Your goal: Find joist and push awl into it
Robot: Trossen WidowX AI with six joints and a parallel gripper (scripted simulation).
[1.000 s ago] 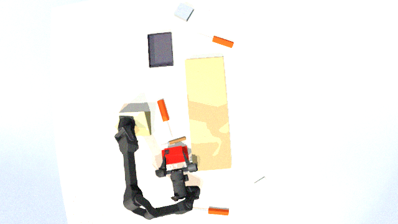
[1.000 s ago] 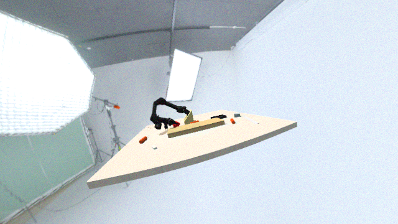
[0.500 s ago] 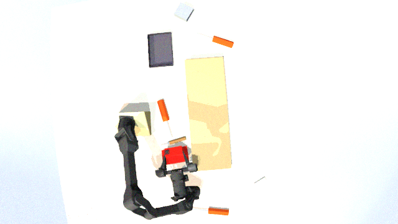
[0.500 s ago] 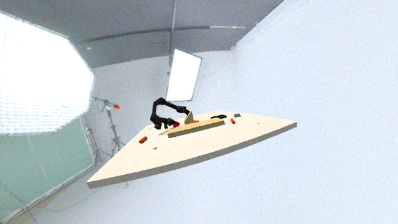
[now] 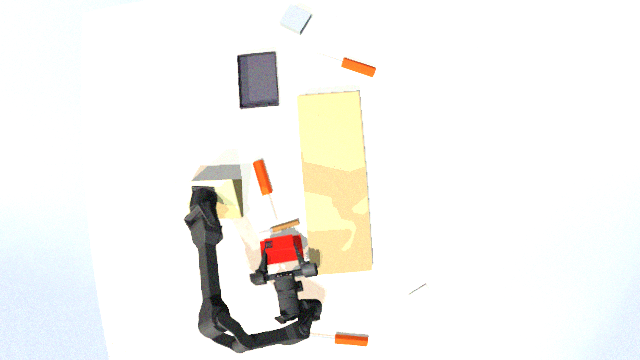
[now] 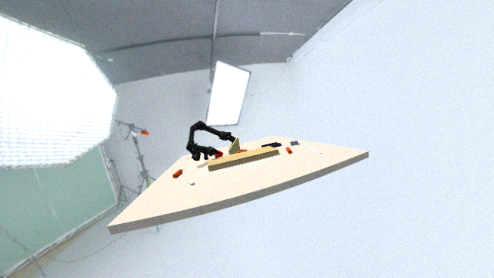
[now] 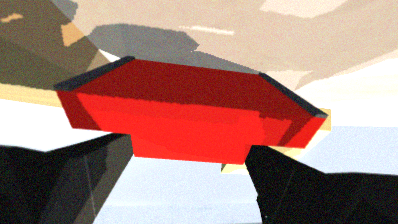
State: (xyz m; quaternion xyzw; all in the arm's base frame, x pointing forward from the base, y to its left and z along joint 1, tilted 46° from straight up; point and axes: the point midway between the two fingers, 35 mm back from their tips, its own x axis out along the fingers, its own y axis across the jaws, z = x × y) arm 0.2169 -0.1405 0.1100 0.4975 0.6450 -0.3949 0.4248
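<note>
My gripper [image 5: 281, 248] [image 7: 192, 136] is shut on the red stud finder [image 5: 285, 242] [image 6: 218, 154] [image 7: 165, 122], with a finger on each side of its narrower part. The stud finder appears raised, beside the near left end of the long tan floor panel [image 5: 332, 130] [image 6: 243, 157]. A small tool with a tan handle [image 5: 286, 226] lies just beyond it. Tools with orange handles lie left of the panel [image 5: 262, 177], beyond it [image 5: 358, 67] and near the arm [image 5: 351, 340]; I cannot tell which tool is the awl. The dark tray [image 5: 263, 80] [image 6: 271, 144] looks empty. The joist is hidden.
A tan upright block [image 5: 230, 200] [image 6: 234, 146] stands by the arm's base, left of the tools. A grey block [image 5: 296, 19] [image 6: 294, 143] lies at the far end. A small thin object [image 5: 417, 289] [image 6: 191, 183] lies right of the panel's near end.
</note>
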